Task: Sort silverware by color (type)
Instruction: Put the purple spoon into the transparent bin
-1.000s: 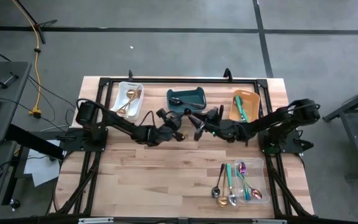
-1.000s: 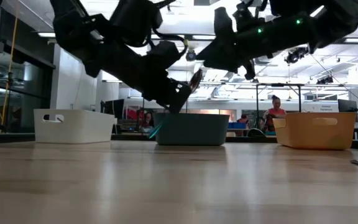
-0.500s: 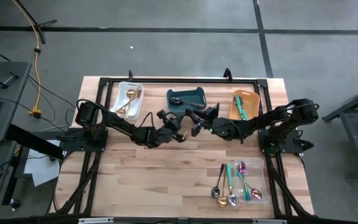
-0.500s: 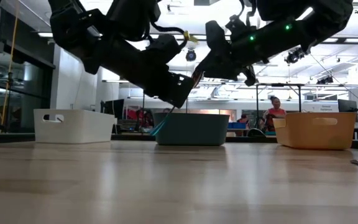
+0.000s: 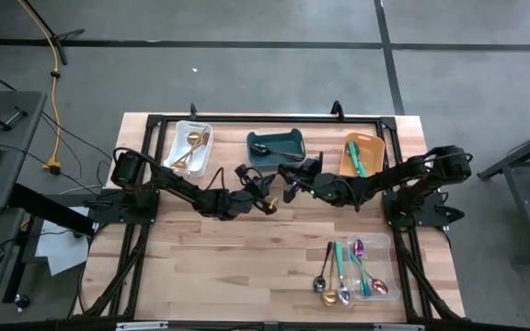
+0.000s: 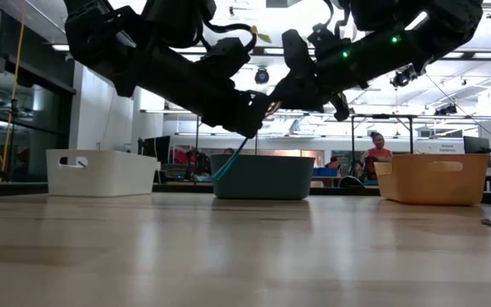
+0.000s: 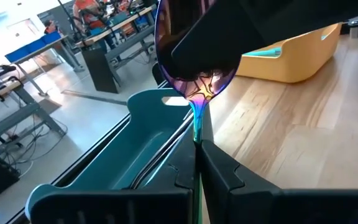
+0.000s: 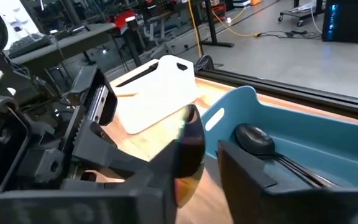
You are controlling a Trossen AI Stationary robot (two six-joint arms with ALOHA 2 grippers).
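Observation:
An iridescent purple spoon (image 7: 194,87) hangs above the table's middle, in front of the teal bin (image 5: 276,147). My left gripper (image 5: 267,202) is shut on it. Its bowl (image 8: 188,146) sticks out past the left fingertips and stands between the two fingers of my right gripper (image 8: 211,152), which comes from the table's right. A narrow gap shows between those fingers. The spoon's handle (image 6: 228,162) slants down below the left gripper. My left gripper pinches the spoon's thin neck (image 7: 197,127), just below the bowl, between its two fingers. The fingers come nearly level from the table's left and lie along the spoon. The spoon is lifted clear, bowl outward and up, handle trailing down. My right gripper has one finger (image 7: 210,37) across the bowl's face; whether both fingers touch the bowl I cannot tell.
A white bin (image 5: 191,147) with gold utensils stands at the far left. The teal bin holds a black spoon. An orange bin (image 5: 362,154) holds a teal-handled piece. A clear tray (image 5: 362,267) with several utensils lies at the near right. People sit in the room beyond (image 6: 378,149).
My right gripper has come down a little and closed slightly around the spoon's bowl, which stands between its fingers. My left gripper has risen a little, keeping the spoon.

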